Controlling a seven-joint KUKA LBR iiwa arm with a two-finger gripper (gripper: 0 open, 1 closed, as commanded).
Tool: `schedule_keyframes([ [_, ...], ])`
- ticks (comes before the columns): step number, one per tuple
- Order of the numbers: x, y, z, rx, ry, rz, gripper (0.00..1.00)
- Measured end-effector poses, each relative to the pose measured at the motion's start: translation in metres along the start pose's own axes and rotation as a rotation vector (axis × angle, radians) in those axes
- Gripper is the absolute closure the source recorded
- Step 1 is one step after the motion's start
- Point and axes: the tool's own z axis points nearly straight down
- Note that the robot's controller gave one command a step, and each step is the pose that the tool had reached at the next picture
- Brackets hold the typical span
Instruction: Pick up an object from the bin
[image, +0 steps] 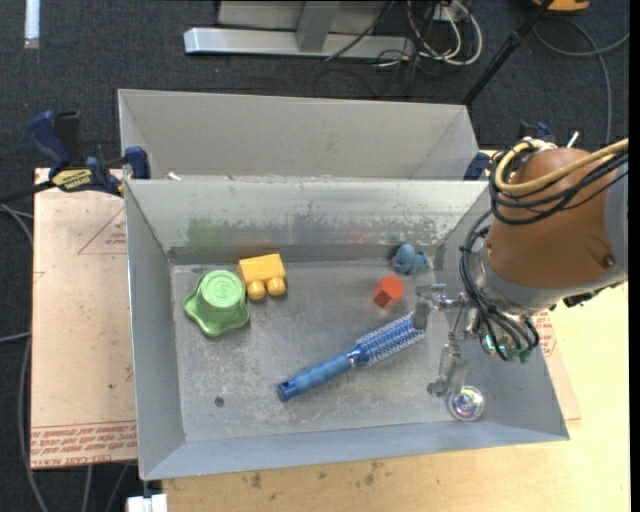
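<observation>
Gripper (438, 345) sits low in the bin (300, 215), R side, approx. halfway btw far and near walls. Fingers (443, 383) look spread wide, one toward the far wall, one toward the near wall. Only bare bin floor btw them, so nothing is held.

Nearest items:
- Blue brush (350, 358): lies diagonal across mid floor, handle end toward the near-left, bristle head toward the R. The bristle tip is just beside the far-side finger; can't tell if they touch.
- Small clear round thing (465, 403): near-right corner, just beside the near-side finger. Glossy, but its kind is hard to make out.

Others:
- Orange-red cube (388, 291): R of centre, nearer the far wall, apart from the brush head.
- Small blue lump (407, 258): against the far wall, toward the far-right corner. Shape is unclear.
- Yellow block (263, 275): by the far wall, L of centre, w/ two round knobs on its near side.
- Green cup (216, 301): seen from the top, wavy base, near the L wall, just beside the yellow block.

Orange cover (545, 230) w/ looped cables (520, 165) hides the wrist and much of the bin's R wall. The arm is cut off at the R.

Any print on the items is too small to read.
</observation>
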Motion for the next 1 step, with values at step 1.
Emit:
schedule_keyframes([
  [1, -0.0216, 0.0204, 0.1383, -0.002, -0.012, 0.137, 0.0],
])
